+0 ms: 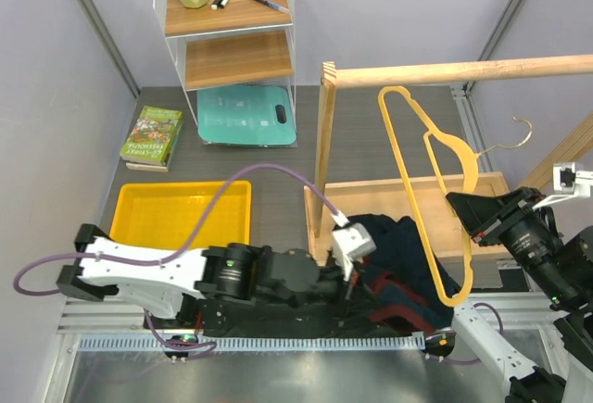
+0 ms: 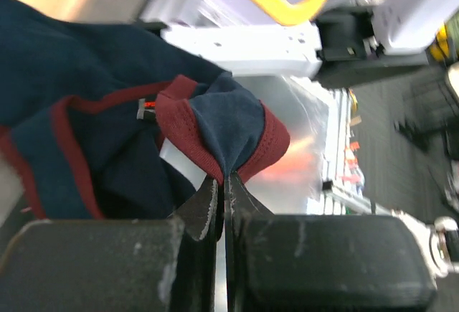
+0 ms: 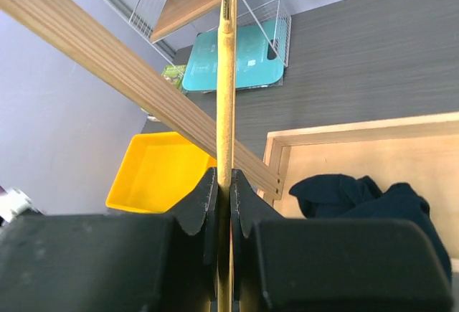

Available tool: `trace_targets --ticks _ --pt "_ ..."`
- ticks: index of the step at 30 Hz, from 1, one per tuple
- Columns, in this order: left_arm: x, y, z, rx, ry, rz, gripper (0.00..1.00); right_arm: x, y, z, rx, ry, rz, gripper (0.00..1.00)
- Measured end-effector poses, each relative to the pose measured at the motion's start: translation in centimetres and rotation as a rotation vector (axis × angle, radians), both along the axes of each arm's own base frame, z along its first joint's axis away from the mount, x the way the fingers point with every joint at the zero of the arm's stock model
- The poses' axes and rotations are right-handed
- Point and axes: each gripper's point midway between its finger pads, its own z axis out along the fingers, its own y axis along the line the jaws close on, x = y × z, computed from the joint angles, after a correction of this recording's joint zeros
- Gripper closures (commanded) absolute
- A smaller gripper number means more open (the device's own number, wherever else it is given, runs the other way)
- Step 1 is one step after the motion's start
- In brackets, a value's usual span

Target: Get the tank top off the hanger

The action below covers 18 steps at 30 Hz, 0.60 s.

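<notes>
The tank top (image 1: 400,269) is a navy heap with dark red trim, lying on the wooden stand's base. My left gripper (image 1: 356,280) is shut on a fold of its red-trimmed edge, seen close in the left wrist view (image 2: 226,177); the rest of the tank top (image 2: 79,104) hangs to the left. The yellow hanger (image 1: 405,157) stands tilted in the air, mostly bare, its silver hook (image 1: 519,134) at the right. Its lower end hangs above the heap. My right gripper (image 1: 463,210) is shut on one hanger arm (image 3: 225,97) between its fingertips (image 3: 224,183).
A wooden rail (image 1: 445,71) on posts spans the back right above a wooden base (image 1: 371,201). A yellow tray (image 1: 181,213) sits at the left. A book (image 1: 152,134), a teal board (image 1: 246,114) and a wire shelf (image 1: 227,14) stand behind.
</notes>
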Motion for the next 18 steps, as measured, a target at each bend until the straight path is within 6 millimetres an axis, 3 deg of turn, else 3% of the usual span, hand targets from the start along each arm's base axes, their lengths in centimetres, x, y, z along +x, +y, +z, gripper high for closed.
trace_targets --ticks 4,7,18 --pt "3.0 3.5 2.3 -0.050 -0.014 0.134 1.00 1.1 0.9 0.5 -0.088 -0.013 0.056 0.99" --pt "4.3 4.9 3.0 -0.070 -0.011 0.197 1.00 2.1 1.1 0.5 -0.152 -0.013 0.069 0.99" --pt "5.3 7.3 -2.0 0.051 0.001 0.267 1.00 5.1 1.9 4.5 -0.211 -0.091 0.074 0.99"
